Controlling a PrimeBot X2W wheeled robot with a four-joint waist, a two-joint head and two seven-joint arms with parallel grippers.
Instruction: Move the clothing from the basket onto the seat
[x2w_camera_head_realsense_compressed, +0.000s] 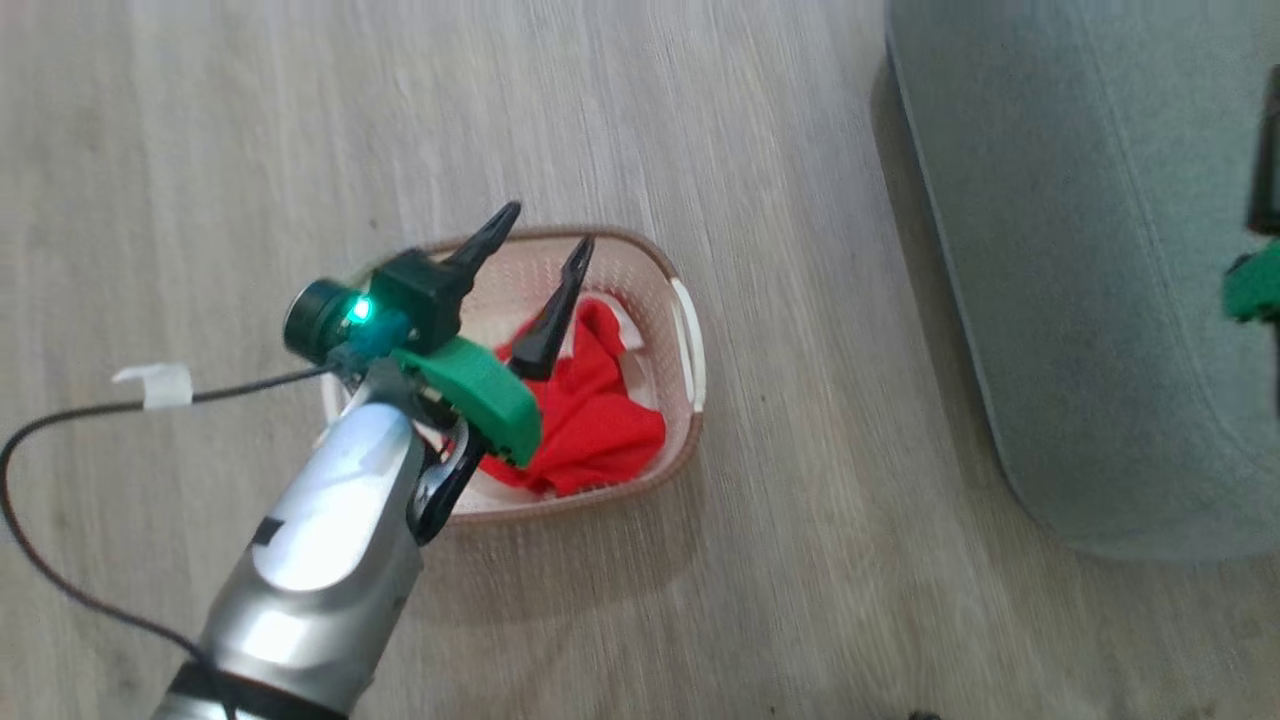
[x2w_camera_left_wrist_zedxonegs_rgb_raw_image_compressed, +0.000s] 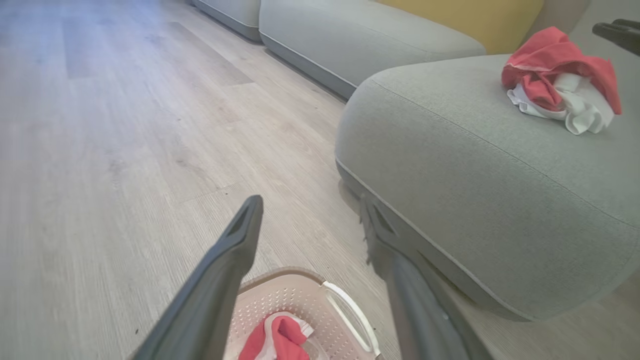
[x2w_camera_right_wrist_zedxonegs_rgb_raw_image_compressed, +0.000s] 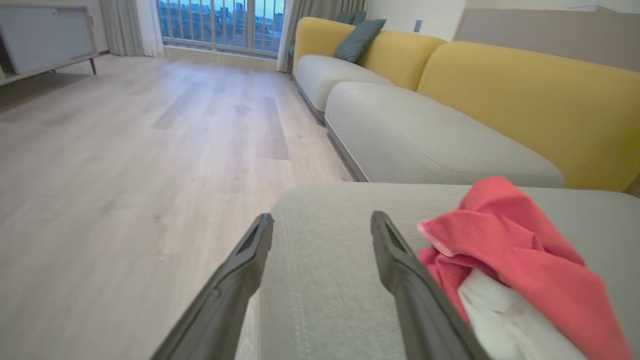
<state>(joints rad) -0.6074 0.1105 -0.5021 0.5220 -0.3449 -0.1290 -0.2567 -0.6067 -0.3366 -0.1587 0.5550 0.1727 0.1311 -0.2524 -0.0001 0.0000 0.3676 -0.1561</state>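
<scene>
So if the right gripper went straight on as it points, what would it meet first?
Most likely the seat: the right gripper, open, points low across its top. The clothing lies just beside that line, by one finger, so it might get brushed; depth is unclear.

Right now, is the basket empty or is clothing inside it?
Not empty: a red garment lies bunched inside the basket in the head view.

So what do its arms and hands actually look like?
The left forearm is shiny silver with a black band. The left end effector has two long, dark, tapering fingers, a green plastic bracket, a glowing green light and a black cable tagged with white tape. The right end effector has matching dark fingers.
</scene>
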